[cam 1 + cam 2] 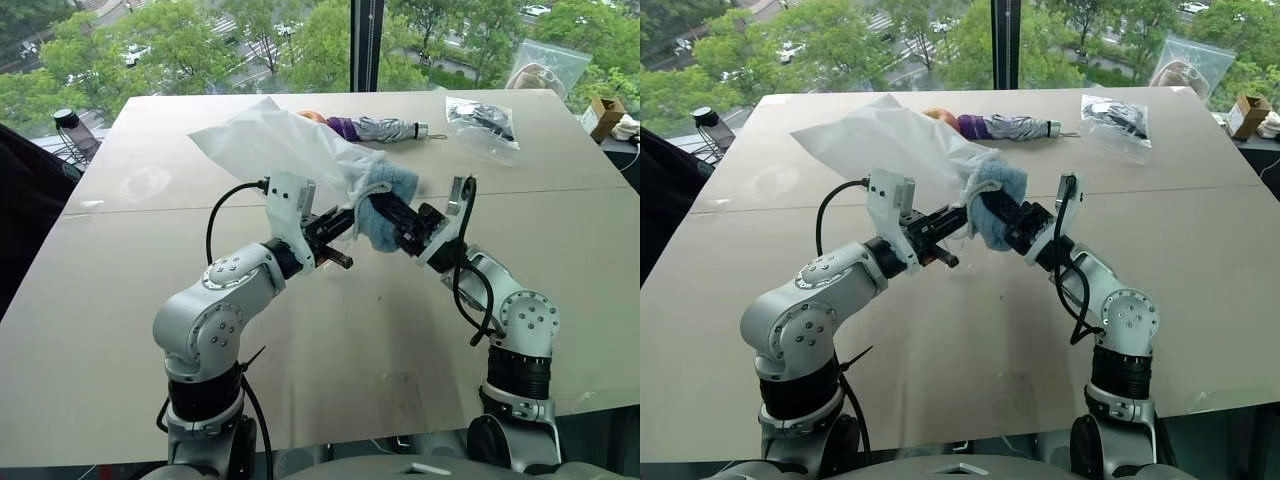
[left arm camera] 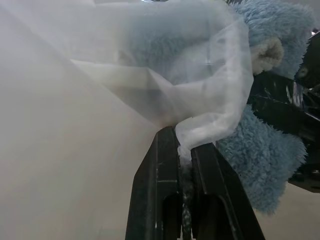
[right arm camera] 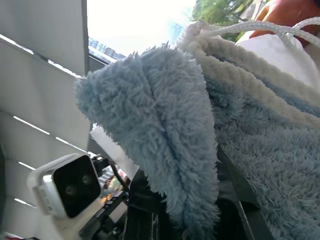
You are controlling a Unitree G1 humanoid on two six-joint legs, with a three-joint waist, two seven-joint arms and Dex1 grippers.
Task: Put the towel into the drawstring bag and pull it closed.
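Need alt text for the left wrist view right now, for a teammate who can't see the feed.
The left gripper, shut, pinches the gathered mouth edge of the white translucent drawstring bag. A fluffy blue towel is partly inside the mouth, showing through the fabric, with the rest bulging out beside the dark right gripper.

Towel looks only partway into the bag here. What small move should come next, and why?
Probably the right gripper should push the blue towel deeper into the drawstring bag. The left gripper is shut on the bag's mouth edge, holding it up, and much of the towel bulges outside the mouth, so pulling the cords now would likely cinch onto the towel.
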